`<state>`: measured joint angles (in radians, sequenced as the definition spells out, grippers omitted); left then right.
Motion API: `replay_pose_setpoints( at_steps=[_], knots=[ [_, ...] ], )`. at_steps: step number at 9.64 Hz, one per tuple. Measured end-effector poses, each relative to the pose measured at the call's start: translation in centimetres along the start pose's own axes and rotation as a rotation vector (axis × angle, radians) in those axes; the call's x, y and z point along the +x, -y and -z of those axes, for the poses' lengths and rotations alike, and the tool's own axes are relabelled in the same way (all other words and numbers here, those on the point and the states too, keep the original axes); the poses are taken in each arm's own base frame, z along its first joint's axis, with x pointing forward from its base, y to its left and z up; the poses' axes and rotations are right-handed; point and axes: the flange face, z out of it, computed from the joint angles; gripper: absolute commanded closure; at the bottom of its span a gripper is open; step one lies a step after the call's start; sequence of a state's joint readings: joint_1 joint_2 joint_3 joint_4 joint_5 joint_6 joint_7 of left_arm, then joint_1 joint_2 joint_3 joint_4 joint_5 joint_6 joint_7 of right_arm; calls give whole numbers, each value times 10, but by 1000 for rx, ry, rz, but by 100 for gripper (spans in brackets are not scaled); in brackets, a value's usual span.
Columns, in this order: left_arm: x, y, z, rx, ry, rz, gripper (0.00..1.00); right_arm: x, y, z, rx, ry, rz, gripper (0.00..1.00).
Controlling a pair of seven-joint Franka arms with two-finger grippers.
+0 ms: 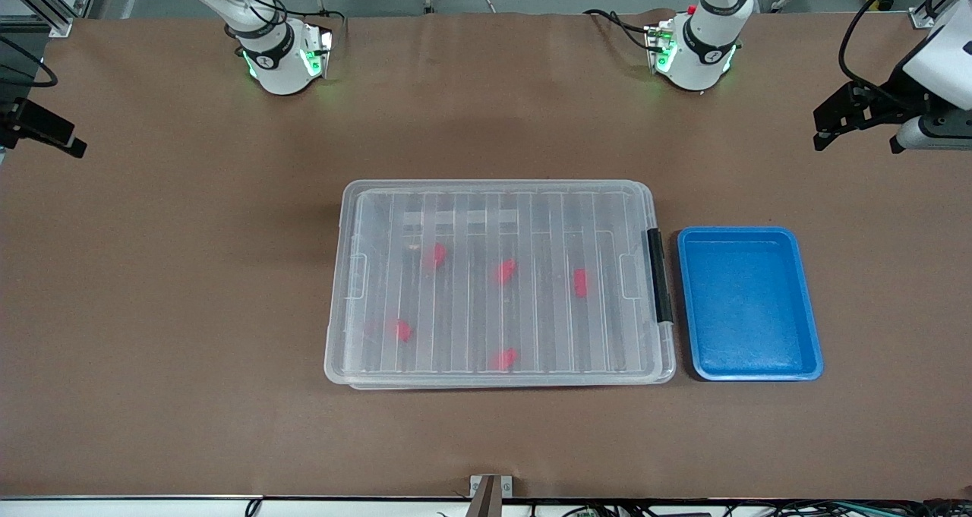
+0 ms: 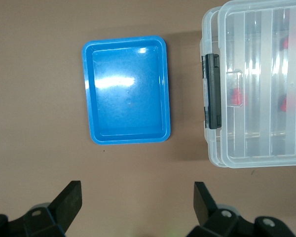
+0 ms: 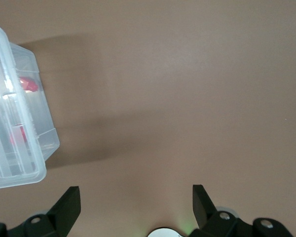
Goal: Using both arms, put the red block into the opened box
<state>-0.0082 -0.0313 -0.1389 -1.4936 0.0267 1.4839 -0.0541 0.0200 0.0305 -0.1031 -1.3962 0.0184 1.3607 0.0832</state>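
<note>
With its ribbed lid on, box [image 1: 497, 283]: five red blocks [image 1: 504, 271] inside; blue tray [image 1: 748, 304] beside latch. Left gripper [image 2: 137, 202] and right gripper [image 3: 136, 203]: spread, empty, well apart from box. Task apparently complete.

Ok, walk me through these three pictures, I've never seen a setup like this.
Two white robot arms stand at a brown table. The big picture looks down from across the table; the two small ones come from cameras on each arm's wrist.

In the middle lies a clear plastic box with its ribbed lid on, five red blocks inside. Beside it, toward the left arm's end of the table, sits an empty blue tray.

The left claw hangs open over bare table near the tray. The right claw hangs open over bare table near the box's other end. Neither holds anything.
</note>
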Motion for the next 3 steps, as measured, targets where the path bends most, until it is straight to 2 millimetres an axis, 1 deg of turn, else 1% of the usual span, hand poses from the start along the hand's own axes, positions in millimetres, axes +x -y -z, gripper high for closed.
replay_pose_setpoints(
  at_steps=[1,3],
  knots=[
    [0,0,0,0,0,0,0,4,-3,-3,-1,-2,2,0],
    [1,0,-1,0,2,-1,0,7,-2,-5,-1,-10,5,0]
  ],
)
